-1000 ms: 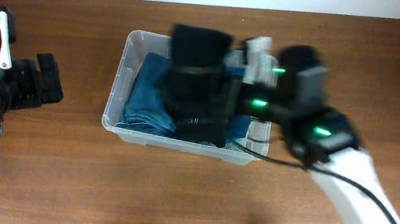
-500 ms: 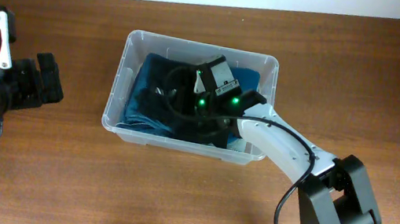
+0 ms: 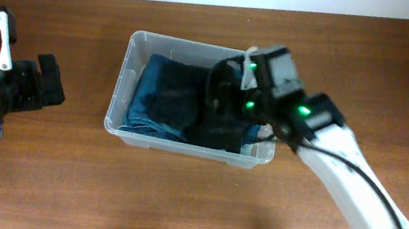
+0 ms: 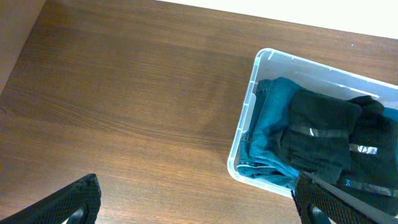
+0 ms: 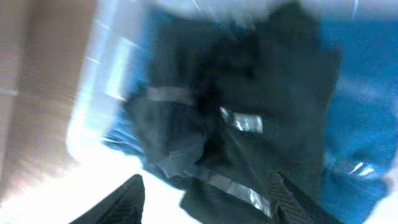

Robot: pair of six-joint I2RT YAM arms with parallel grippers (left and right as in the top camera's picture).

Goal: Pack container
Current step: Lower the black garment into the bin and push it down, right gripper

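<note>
The container [image 3: 125,62] is a clear plastic bin in the middle of the table. Folded blue jeans [image 3: 154,95] lie in its left half. A black garment with reflective stripes [image 3: 218,133] is heaped across its middle. My right gripper [image 3: 222,93] hovers over that garment, open, with nothing between its fingers. In the right wrist view the black garment [image 5: 249,124] fills the blurred frame beneath the right gripper [image 5: 208,202]. My left gripper [image 3: 51,79] stays wide open left of the bin; the left wrist view shows the container [image 4: 245,118] ahead of its spread fingers [image 4: 74,202].
Bare brown wooden tabletop [image 3: 174,207] surrounds the bin on all sides. A pale wall runs along the table's far edge [image 3: 205,1]. The right arm [image 3: 356,186] stretches from the lower right across the bin's right end.
The right gripper carried the black garment into the bin, opened and let it go. It has since drawn back to the right. The left arm has not moved.
</note>
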